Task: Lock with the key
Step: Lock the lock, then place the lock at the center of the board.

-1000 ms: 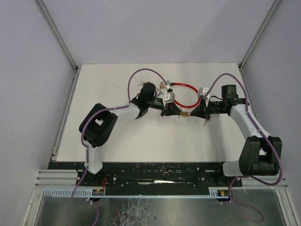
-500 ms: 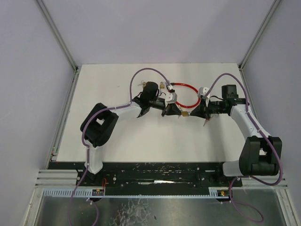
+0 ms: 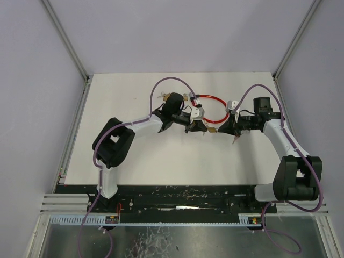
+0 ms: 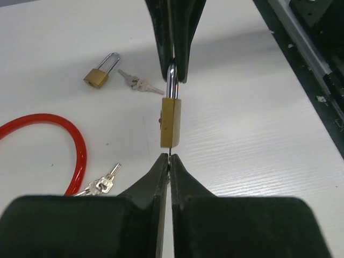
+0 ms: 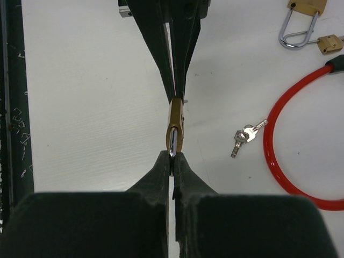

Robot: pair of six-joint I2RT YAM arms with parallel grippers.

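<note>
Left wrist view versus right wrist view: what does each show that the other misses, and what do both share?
Only the left wrist view: a small padlock lying on the table with a key bunch beside it. Only the right wrist view: a second padlock, at the top right edge. Both: the held padlock, its shackle pinched in the right hand and the shut left hand at its base, the red cable loop, and a second key bunch beside that loop.

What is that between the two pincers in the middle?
A brass padlock. Both wrist views show it: the right pincer grips its shackle, and the shut left pincer sits right at its base.
</note>
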